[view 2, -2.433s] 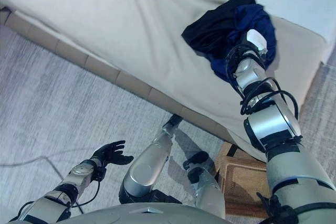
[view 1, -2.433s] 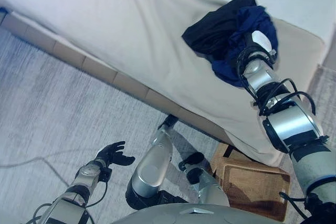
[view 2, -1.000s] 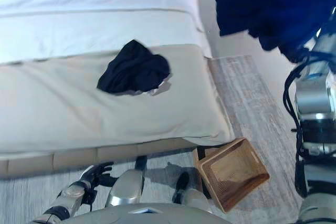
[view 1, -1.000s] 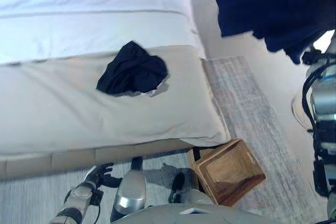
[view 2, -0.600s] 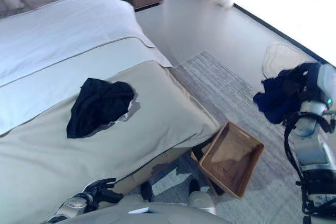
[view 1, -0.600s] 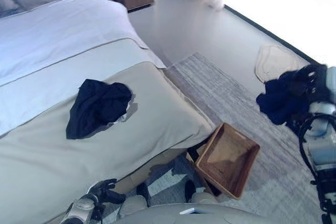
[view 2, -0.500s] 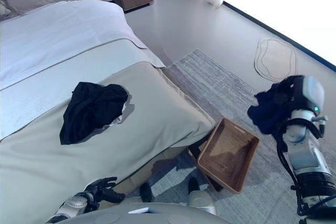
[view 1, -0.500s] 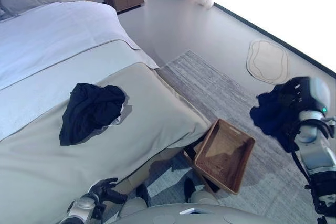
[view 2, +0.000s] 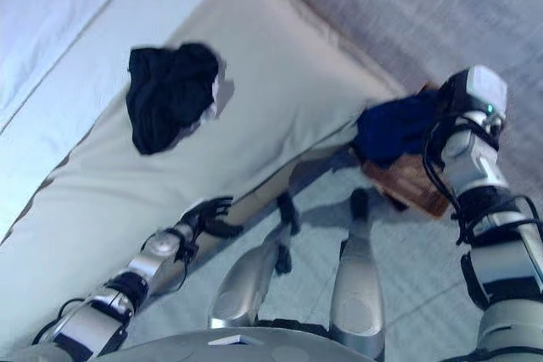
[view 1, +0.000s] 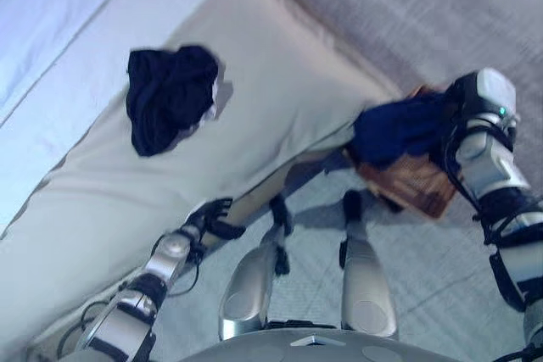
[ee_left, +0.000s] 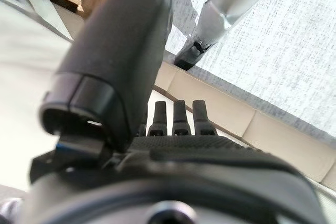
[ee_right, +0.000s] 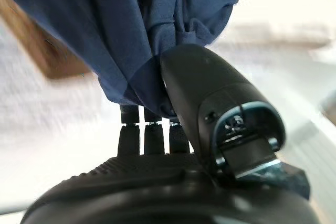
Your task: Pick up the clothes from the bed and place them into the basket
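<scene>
A black garment (view 1: 170,95) lies crumpled on the bed's beige cover (view 1: 288,74). My right hand (view 1: 458,125) is shut on a dark blue garment (view 1: 397,129) and holds it just over the brown wicker basket (view 1: 417,182), which stands on the floor by the bed's corner. In the right wrist view the thumb (ee_right: 210,98) pinches the blue cloth (ee_right: 152,24) against the fingers, with the basket (ee_right: 42,51) beyond it. My left hand (view 1: 212,219) hangs low by the bed's side, fingers relaxed and holding nothing; its straight fingers (ee_left: 174,116) show in the left wrist view.
A grey rug (view 1: 424,6) covers the floor around the basket and along the bed. The bed's padded base (ee_left: 220,111) runs close to my left hand. White bedding (view 1: 51,6) lies farther up the bed.
The camera has swung down. My right hand has carried the blue garment from out to the side to just over the basket. The black garment stays on the bed.
</scene>
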{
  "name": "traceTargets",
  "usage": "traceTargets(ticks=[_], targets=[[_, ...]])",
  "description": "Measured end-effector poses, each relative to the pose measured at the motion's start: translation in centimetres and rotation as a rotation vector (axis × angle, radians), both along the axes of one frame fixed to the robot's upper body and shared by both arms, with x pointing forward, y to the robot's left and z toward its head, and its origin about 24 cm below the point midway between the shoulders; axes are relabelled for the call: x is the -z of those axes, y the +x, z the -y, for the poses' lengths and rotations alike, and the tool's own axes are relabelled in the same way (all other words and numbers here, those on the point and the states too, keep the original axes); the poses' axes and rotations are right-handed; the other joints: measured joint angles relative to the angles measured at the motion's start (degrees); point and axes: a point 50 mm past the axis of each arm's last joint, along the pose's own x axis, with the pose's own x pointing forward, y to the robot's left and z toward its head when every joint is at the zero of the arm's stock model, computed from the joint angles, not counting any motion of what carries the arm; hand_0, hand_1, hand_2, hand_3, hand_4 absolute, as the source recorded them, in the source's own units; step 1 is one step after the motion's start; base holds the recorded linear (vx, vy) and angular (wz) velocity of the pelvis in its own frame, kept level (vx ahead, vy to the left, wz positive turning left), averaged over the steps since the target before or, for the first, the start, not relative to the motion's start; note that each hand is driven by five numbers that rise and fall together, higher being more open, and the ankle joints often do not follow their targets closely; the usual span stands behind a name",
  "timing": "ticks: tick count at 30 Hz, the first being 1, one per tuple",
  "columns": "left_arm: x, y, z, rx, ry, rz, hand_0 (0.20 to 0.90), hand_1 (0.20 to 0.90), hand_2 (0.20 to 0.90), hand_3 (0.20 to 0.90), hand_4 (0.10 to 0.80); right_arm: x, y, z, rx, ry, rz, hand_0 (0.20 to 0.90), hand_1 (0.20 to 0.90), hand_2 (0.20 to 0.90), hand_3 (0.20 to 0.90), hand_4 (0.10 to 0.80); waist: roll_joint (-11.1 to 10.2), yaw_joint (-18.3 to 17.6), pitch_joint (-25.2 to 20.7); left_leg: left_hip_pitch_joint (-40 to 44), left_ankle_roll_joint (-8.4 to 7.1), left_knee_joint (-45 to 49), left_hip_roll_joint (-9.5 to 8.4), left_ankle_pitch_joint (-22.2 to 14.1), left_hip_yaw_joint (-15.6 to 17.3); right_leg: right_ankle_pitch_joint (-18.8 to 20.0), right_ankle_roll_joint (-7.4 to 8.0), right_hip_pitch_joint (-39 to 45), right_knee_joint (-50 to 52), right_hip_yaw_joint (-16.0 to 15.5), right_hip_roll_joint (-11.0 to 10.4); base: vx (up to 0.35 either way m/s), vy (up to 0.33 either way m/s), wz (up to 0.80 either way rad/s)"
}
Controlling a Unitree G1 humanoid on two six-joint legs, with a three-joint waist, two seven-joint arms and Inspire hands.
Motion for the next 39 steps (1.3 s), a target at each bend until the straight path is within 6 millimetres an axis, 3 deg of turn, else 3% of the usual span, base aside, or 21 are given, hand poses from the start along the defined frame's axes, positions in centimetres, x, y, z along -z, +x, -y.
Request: traceTargets(ticks=[4, 6, 18, 22, 25, 28, 31, 36, 39], targets=[[-0.2, 0.1, 0.3, -0.020, -0.054, 0.018, 0.900, 0.900, 0.900, 0.900, 0.800, 3.6, -1.6, 2.3, 0.167, 0.066, -0.221, 0.900, 0.900, 0.900, 0.900, 0.800, -0.2, 1.6, 0.1, -1.4, 0.27, -0.1, -0.32, 0.9, -0.6, -2.7, -0.76, -3.4, 5.3, -0.3, -0.5, -0.053, -0.035, 0.08], [-0.3, 0.1, 0.2, -0.051, -0.097, 0.025, 0.900, 0.900, 0.900, 0.900, 0.800, 4.2, -2.2, 3.1, 0.213, 0.069, -0.256, 0.900, 0.900, 0.900, 0.900, 0.800, -0.2, 1.7, 0.1, -1.4, 0.30, -0.2, -0.63, 1.0, -1.0, -3.5, -0.75, -4.0, 6.7, -0.6, -1.0, -0.014, 0.000, 0.12], [-2.3, 1.2, -3.2, -0.594, -0.653, 0.141, 0.900, 0.900, 0.900, 0.900, 0.800, 4.7, -3.1, 4.0, 0.233, 0.119, -0.240, 0.900, 0.900, 0.900, 0.900, 0.800, -0.6, 2.0, 0.4, 0.8, 0.05, -0.4, 0.03, 1.6, -6.1, -4.9, -0.96, 1.2, 7.0, -6.1, -1.6, 0.048, -0.044, 0.21], [-2.3, 1.0, -4.5, -0.762, -0.767, 0.142, 0.900, 0.900, 0.900, 0.900, 0.800, 5.6, -3.9, 4.3, 0.234, 0.156, -0.249, 0.900, 0.900, 0.900, 0.900, 0.800, -2.9, 1.9, 1.8, 3.3, -0.62, -0.3, 0.46, 0.7, -8.0, -5.2, -0.80, 6.5, 3.3, -8.0, -0.8, 0.172, 0.031, 0.19], [-1.1, -0.5, -4.9, -0.889, -0.847, 0.123, 0.900, 0.900, 0.900, 0.900, 0.800, 3.4, -3.6, 3.4, 0.170, 0.196, -0.042, 0.900, 0.900, 0.900, 0.900, 0.800, -5.3, 1.4, 1.9, 5.2, -0.35, -0.3, 0.38, 0.2, -8.4, -5.0, -0.60, 9.7, 1.1, -8.2, -0.7, 0.211, 0.196, 0.07], [0.9, -2.8, -4.5, -1.003, -0.890, 0.069, 0.900, 0.900, 0.900, 0.900, 0.800, -0.6, -2.9, 0.6, 0.015, 0.134, 0.197, 0.900, 0.900, 0.900, 0.900, 0.800, -7.7, 0.9, 1.6, 7.9, 0.20, -0.4, -0.02, -0.2, -8.4, -3.8, -0.29, 14.0, -2.0, -8.6, -0.6, 0.146, 0.198, 0.05], [2.0, -4.0, -4.1, -1.042, -0.887, 0.028, 0.900, 0.900, 0.900, 0.900, 0.800, -3.3, -2.4, -1.7, -0.128, 0.067, 0.309, 0.900, 0.900, 0.900, 0.900, 0.800, -10.6, 2.1, 0.1, 9.2, 0.51, -0.3, -0.48, -0.6, -9.9, -3.6, -0.37, 17.3, -4.1, -10.3, -0.8, 0.217, 0.240, 0.33], [3.0, -5.0, -4.2, -1.064, -0.835, -0.024, 0.900, 0.900, 0.900, 0.900, 0.800, -3.7, -1.5, -3.4, -0.241, -0.025, 0.250, 0.900, 0.900, 0.900, 0.900, 0.800, -12.9, 6.9, -1.4, 9.8, -0.12, 2.1, -1.39, -2.0, -14.2, -3.8, -0.24, 22.2, -5.9, -14.6, -1.3, 0.207, 0.135, 0.46], [3.6, -5.8, -4.6, -1.075, -0.794, -0.051, 0.900, 0.900, 0.900, 0.900, 0.800, -3.5, 0.0, -5.0, -0.314, -0.071, 0.192, 0.900, 0.900, 0.900, 0.900, 0.800, -13.5, 11.3, -1.9, 9.7, -0.68, 3.2, -2.19, -2.5, -17.1, -4.4, 0.61, 24.6, -6.4, -17.5, -1.6, 0.119, 0.063, 0.55]])
